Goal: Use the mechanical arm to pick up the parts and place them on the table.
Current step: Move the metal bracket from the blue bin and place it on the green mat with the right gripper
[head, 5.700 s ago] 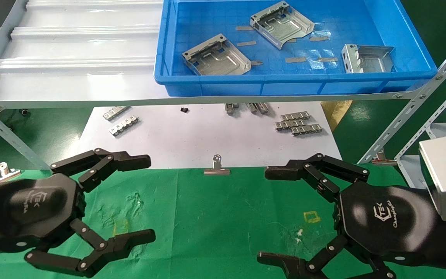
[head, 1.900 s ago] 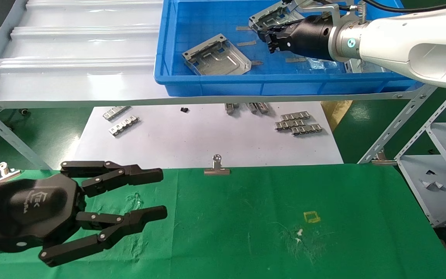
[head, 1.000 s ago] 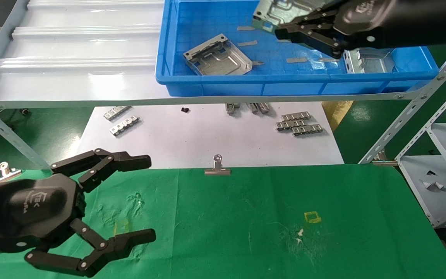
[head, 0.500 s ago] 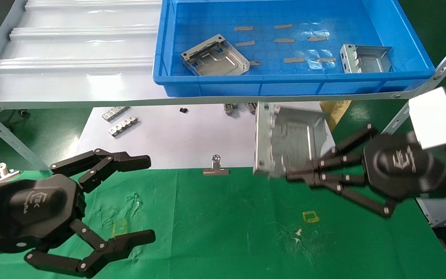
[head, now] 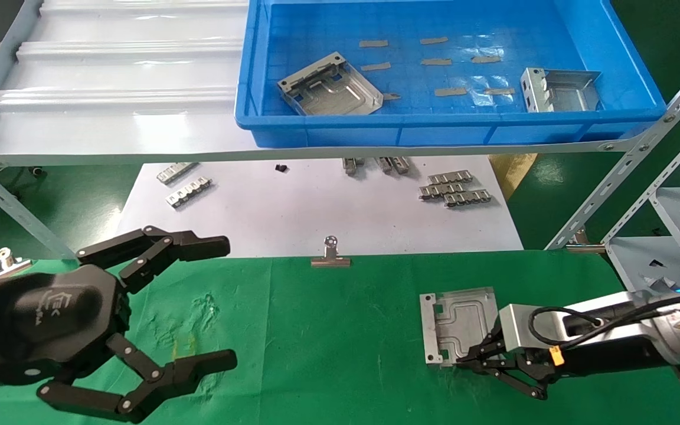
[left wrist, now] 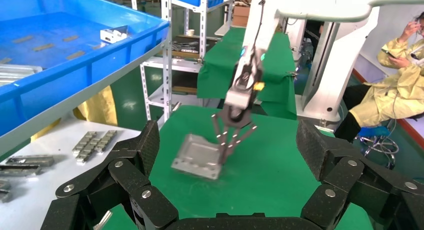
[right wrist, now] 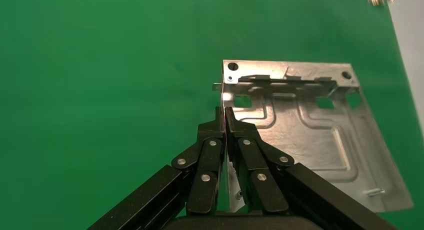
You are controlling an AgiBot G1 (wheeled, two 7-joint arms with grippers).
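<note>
My right gripper [head: 474,358] is shut on the side flange of a silver-grey bracket [head: 459,323], which is in the air above the green table [head: 346,330] at its right part. The right wrist view shows the jaws [right wrist: 224,115] pinching the bracket's [right wrist: 310,135] upright flange. The left wrist view shows the same bracket [left wrist: 197,157] above the cloth in the right gripper [left wrist: 222,157]. Two more brackets lie in the blue tray [head: 452,127] on the shelf: one at its left [head: 331,91], one at its right [head: 559,90]. My left gripper [head: 219,301] is open and empty over the table's left.
A white sheet [head: 316,206] beyond the table carries several small toothed metal strips [head: 452,189]. A silver binder clip [head: 330,255] sits at the table's far edge. A slotted metal rack [head: 641,177] stands at the right.
My right arm lifted a bracket out of the blue tray, carried it down and toward me, and now holds it above the green cloth. The left gripper closed partly, then reopened.
</note>
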